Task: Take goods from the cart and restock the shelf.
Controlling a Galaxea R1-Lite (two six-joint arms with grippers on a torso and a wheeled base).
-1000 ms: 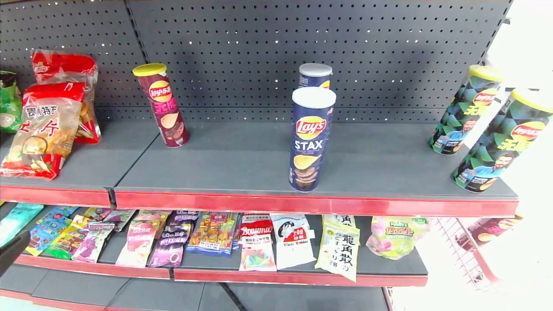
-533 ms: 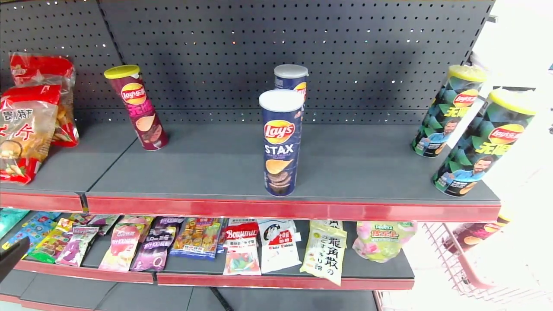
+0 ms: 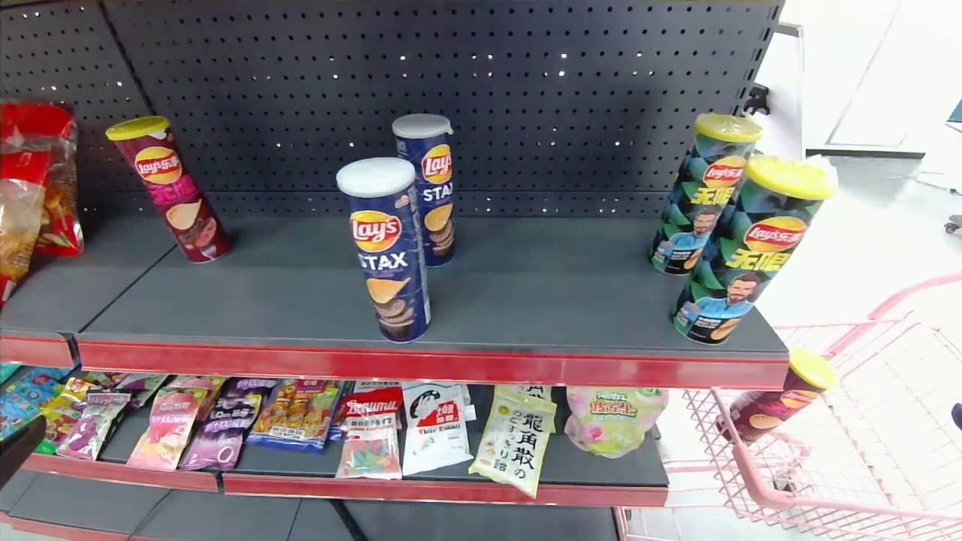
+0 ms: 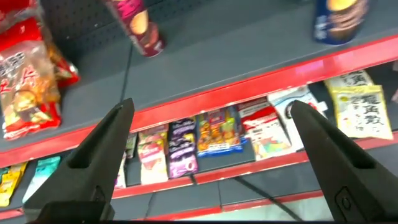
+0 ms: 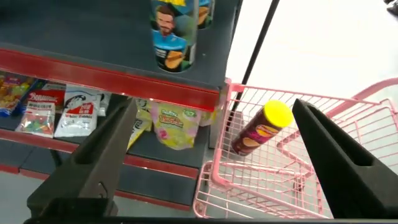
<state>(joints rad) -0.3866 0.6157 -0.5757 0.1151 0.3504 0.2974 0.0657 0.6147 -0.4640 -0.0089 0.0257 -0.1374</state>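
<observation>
**Left claw** point(image 4: 212, 104): the fingers are spread wide with nothing between them. The claw hangs in front of the red front edge of the upper shelf point(image 3: 526, 300), toward that shelf's left part. The lower shelf point(image 3: 421, 490) lies beneath it.

**Right claw** point(image 5: 214, 104): the fingers are spread wide with nothing held. The claw hangs off the right front corner of the upper shelf, above the corner of the pink cart point(image 3: 751, 469) nearest the shelf. It is apart from all goods.

**Task item:** the cart can point(image 3: 774, 402), maroon with a yellow lid, lies tilted inside the cart with its lid end raised, close to the wire wall nearest the shelf. The cart stands just beside the right end of the shelves.

**Upper shelf stock:**
- The front blue can point(image 3: 385, 248) stands upright at the front edge, about mid-length.
- The rear blue can point(image 3: 428, 188) stands upright behind it, toward the back panel.
- The front green can point(image 3: 751, 248), yellow-lidded, stands at the right front corner.
- The rear green can point(image 3: 703, 191) stands just behind it at the right edge.
- The shelf maroon can point(image 3: 169, 188), yellow-lidded, stands near the back on the left.
- The red snack bags point(image 3: 34, 180) lean at the left edge.

**Lower shelf stock:** a row of flat packets point(image 3: 436, 424) lies along the front edge.
</observation>
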